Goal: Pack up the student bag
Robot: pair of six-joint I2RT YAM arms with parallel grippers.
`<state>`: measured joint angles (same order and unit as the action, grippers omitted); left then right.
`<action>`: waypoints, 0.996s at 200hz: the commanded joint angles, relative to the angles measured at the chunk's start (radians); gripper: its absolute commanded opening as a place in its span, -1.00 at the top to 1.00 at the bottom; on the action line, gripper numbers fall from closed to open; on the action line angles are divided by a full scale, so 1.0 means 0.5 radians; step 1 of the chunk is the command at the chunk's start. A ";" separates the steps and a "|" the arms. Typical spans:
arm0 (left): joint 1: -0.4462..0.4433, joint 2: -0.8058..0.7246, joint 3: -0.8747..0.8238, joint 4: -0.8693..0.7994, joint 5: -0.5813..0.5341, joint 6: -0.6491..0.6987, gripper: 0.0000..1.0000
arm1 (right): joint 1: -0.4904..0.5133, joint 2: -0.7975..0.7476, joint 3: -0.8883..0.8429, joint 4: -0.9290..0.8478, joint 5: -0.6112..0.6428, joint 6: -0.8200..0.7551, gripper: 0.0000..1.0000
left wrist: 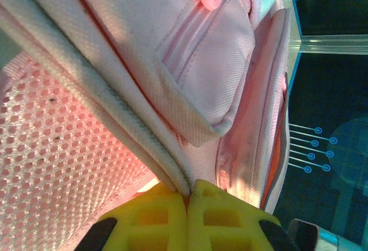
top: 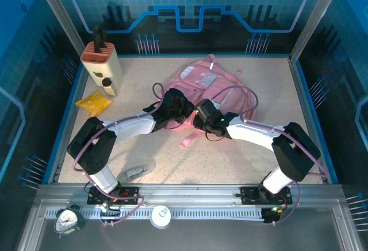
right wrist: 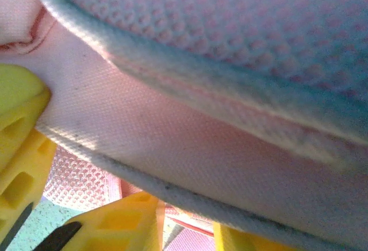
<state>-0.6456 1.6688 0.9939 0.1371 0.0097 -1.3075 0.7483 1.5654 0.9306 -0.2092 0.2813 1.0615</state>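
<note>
Bag: large soft pink fabric backpack (top: pixel 201 78) with a pale front pocket and pink straps, lying flat toward the back middle of the speckled beige table (top: pixel 259 90).
Left gripper (top: pixel 185 113): at the backpack's near edge. In the wrist view, yellow fingers (left wrist: pixel 155 222) pressed together, pinching a pale piped seam of the backpack (left wrist: pixel 213 78) next to pink mesh.
Right gripper (top: pixel 202 118): at the same near edge, just beside the left gripper. In the wrist view, yellow fingers (right wrist: pixel 20 130) apart, with a piped fabric flap of the backpack (right wrist: pixel 201 147) running between them and touching one. Clamped or merely around it: cannot tell.
Strap: pink webbing strap (top: pixel 188 141) trailing from the backpack toward the near side, below the two grippers.
Back left corner: beige holder with an orange top (top: pixel 103 64), a black handle standing in it.
Next to the holder: small crumpled yellow packet (top: pixel 95 102), on the near side of the holder, well apart from the backpack.
Near table edge: small grey object (top: pixel 134 173) close to the left arm's base, too small to identify.
Front rail: green alarm clock (top: pixel 69 220) and white round disc (top: pixel 161 216).
</note>
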 commanded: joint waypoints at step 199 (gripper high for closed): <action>0.058 -0.139 0.001 -0.067 -0.025 0.127 1.00 | 0.001 -0.224 -0.199 -0.267 0.187 -0.629 1.00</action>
<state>-0.6403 1.6596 0.9939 0.1234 0.0059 -1.2888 0.7544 1.5288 0.9188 -0.2802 0.3183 0.7834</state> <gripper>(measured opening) 0.048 0.057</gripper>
